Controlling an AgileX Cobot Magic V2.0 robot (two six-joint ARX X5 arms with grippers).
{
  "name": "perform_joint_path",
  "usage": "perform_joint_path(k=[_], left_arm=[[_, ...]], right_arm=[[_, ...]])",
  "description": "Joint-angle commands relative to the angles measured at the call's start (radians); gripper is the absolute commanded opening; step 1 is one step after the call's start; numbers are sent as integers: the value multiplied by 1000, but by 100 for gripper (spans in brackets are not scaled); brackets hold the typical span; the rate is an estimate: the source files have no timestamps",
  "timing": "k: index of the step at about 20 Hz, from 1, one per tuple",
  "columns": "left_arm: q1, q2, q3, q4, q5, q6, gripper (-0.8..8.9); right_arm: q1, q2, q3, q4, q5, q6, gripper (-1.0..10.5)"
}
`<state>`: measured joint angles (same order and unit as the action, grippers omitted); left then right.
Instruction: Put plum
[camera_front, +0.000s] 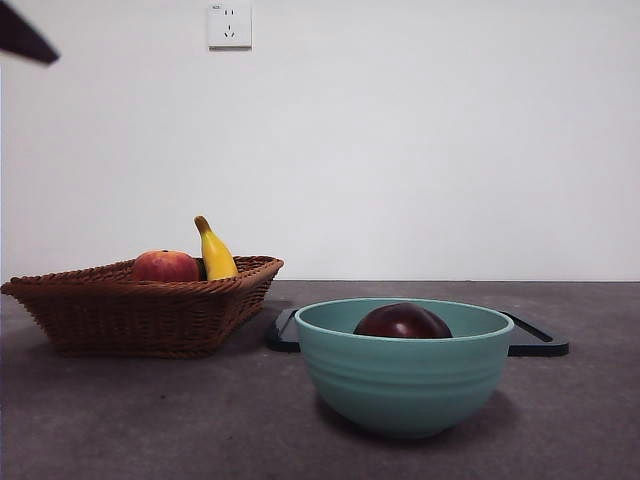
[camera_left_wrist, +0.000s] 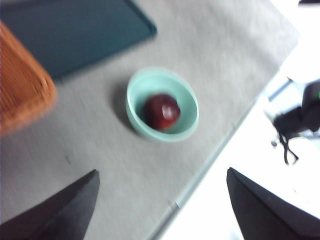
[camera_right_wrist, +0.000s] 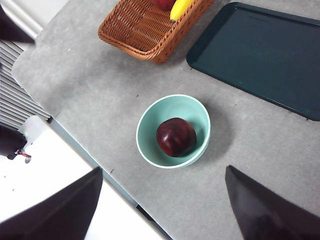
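A brown woven wicker basket (camera_front: 140, 310) is seen on the left of the grey table (camera_front: 150, 420). A round red-orange fruit (camera_front: 165, 266) and a yellow banana (camera_front: 214, 252) are held in it. Behind the basket and the bowl, a flat dark green tray (camera_right_wrist: 260, 55) is laid on the table. To the right of the basket, a round light green bowl (camera_front: 404, 385) is set near the front of the table. The small, round, shiny dark purple plum (camera_front: 402, 322) is found inside this bowl, at its bottom.

The left gripper (camera_left_wrist: 160, 200) is held high above the table, and the bowl with the plum is seen below it and a little ahead of it. Its two black jaws are spread wide apart and nothing is held between them. The right gripper (camera_right_wrist: 162, 200) is held high above the table too, with the bowl just ahead of it and below. Its jaws are also spread wide and nothing is held. A black tip (camera_front: 25, 38) is seen at the top left corner of the front view.
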<state>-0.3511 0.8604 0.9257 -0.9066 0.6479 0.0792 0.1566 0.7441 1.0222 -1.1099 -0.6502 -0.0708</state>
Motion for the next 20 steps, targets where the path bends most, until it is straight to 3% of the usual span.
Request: perform_joint_path(k=[1, 11, 16, 20], left_arm=[[-4, 0, 10, -21, 8, 14, 401], [-4, 0, 10, -16, 42, 14, 401], [-3, 0, 10, -14, 42, 14, 401], [-3, 0, 10, -13, 42, 15, 401]], right_arm=[[3, 6, 22, 8, 3, 7, 392], [23, 81, -13, 32, 9, 67, 356], [118, 172, -145, 232, 84, 185, 356], [220, 257, -237, 388, 192, 248, 356]])
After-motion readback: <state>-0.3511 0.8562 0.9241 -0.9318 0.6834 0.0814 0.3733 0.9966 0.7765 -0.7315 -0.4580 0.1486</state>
